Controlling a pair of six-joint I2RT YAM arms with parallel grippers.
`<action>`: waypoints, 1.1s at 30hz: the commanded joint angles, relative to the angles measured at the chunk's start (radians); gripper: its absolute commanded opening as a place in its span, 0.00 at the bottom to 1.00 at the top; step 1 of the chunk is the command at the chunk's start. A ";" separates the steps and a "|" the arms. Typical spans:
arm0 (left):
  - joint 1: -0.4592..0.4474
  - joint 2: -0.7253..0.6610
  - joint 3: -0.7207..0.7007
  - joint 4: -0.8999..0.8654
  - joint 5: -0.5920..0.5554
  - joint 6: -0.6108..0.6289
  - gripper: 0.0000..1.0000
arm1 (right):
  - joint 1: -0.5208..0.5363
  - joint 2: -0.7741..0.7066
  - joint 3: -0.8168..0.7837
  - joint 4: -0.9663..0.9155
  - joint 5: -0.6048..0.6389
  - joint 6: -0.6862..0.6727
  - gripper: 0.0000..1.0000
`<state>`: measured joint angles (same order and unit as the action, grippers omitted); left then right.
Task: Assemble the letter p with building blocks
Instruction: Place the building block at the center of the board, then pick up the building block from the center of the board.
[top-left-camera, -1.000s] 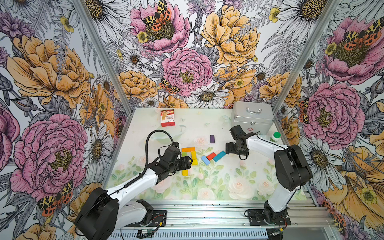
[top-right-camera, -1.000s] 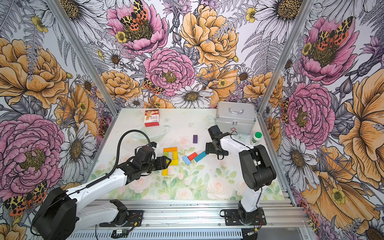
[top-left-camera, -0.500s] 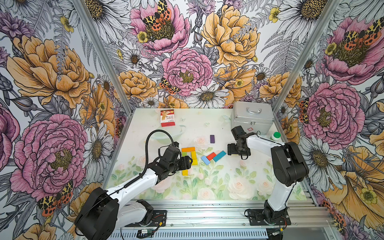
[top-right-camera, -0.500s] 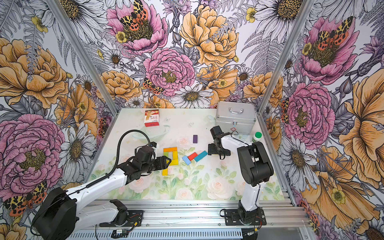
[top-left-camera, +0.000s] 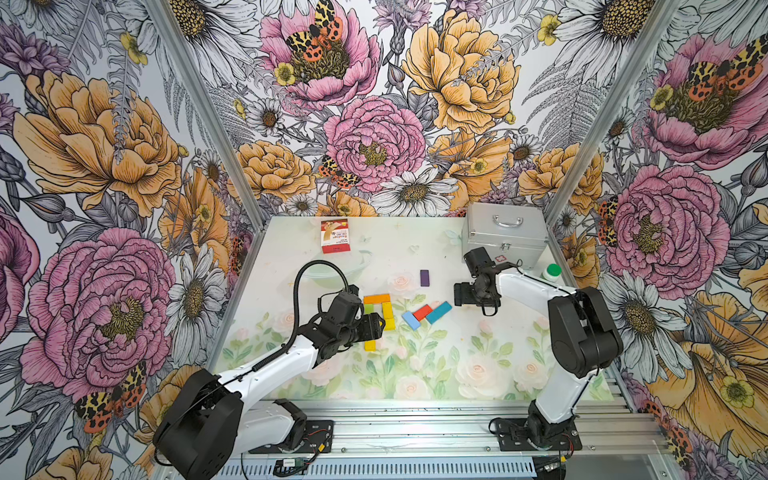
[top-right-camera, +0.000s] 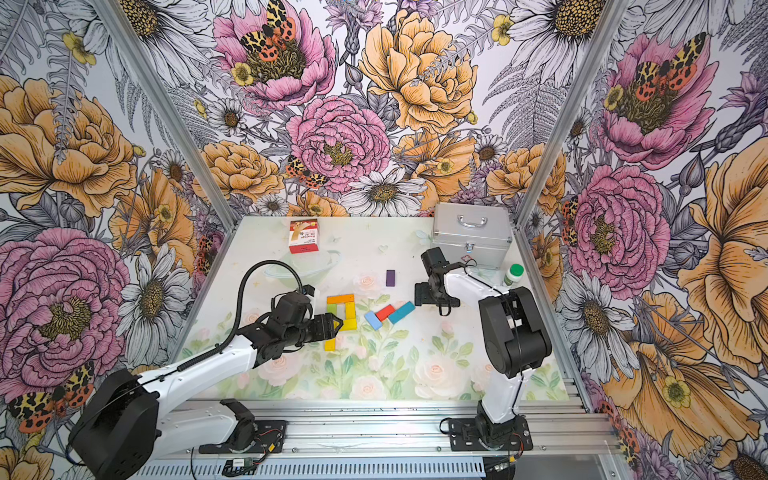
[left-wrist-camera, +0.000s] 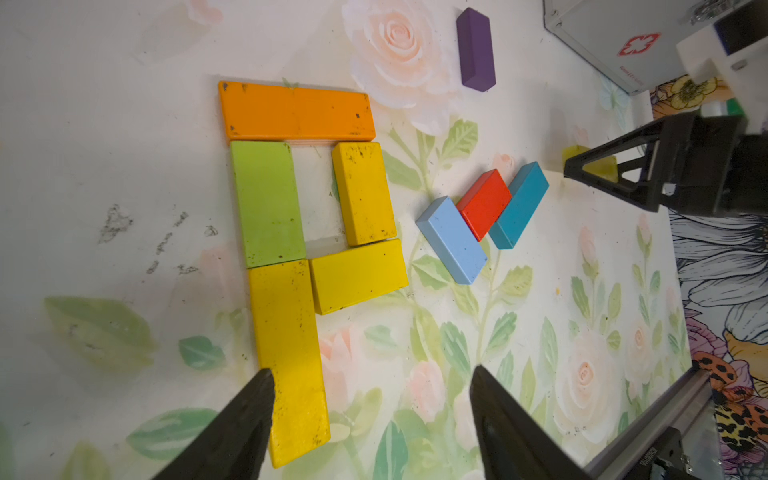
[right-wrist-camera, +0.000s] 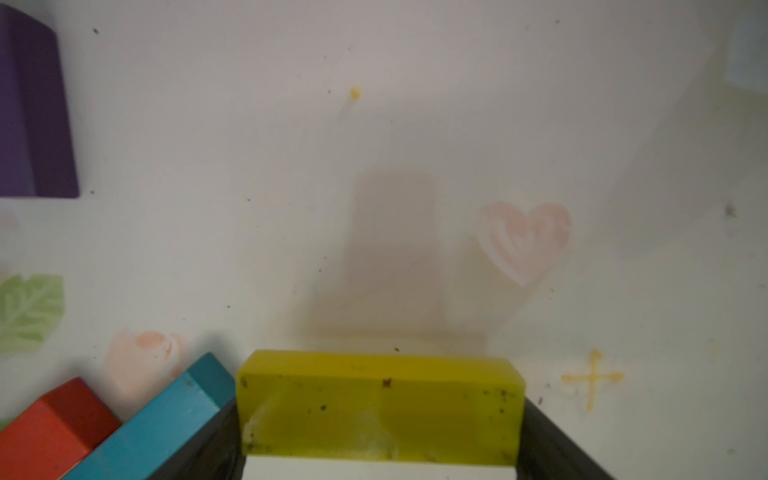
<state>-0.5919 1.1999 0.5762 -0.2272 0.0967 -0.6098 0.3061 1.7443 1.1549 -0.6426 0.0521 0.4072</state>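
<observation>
Well, the silver metal case with a carry handle (top-left-camera: 505, 232) stands shut in the far right corner, so its contents are hidden from me. Just beside it is a small white bottle with a green cap (top-left-camera: 552, 272), capped. A red-and-white printed card box (top-left-camera: 335, 236) lies closed near the far wall. A clear bowl (top-left-camera: 337, 277) sits close to that box, too faint for me to tell what is in it.

My left pincer (left-wrist-camera: 372, 370) hangs wide open and empty, with the foot of the long yellow painted block (left-wrist-camera: 289, 357) between its fingers. That block and the flat green block (left-wrist-camera: 268, 203) beyond it make the stem. The long orange block (left-wrist-camera: 297, 111) caps the top. An upright yellow block (left-wrist-camera: 363, 193) and a crosswise yellow block (left-wrist-camera: 359, 276) close the loop. My right pincer (top-left-camera: 461, 294) is clamped on an olive-yellow block (right-wrist-camera: 380, 407), just beside the teal block (left-wrist-camera: 519, 205). The teal block touches the red block (left-wrist-camera: 484, 203), which touches the light blue block (left-wrist-camera: 451, 240). A purple block (left-wrist-camera: 476, 50) lies apart, nearer the case.

Everything rests on a white tabletop printed with pale roses (top-left-camera: 415, 374), walled by bold floral wallpaper (top-left-camera: 374, 124).
</observation>
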 joint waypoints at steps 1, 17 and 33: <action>-0.008 0.017 0.016 0.038 0.004 0.015 0.75 | -0.003 -0.091 0.027 0.013 -0.009 0.030 0.91; 0.004 0.028 0.078 0.018 0.011 0.034 0.75 | 0.028 -0.012 0.217 -0.051 0.055 0.085 0.98; 0.078 -0.080 0.013 -0.019 0.025 0.024 0.76 | 0.149 0.371 0.558 -0.052 0.120 0.171 0.97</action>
<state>-0.5251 1.1385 0.6014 -0.2363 0.1020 -0.5945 0.4282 2.0727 1.6562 -0.6914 0.1249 0.5362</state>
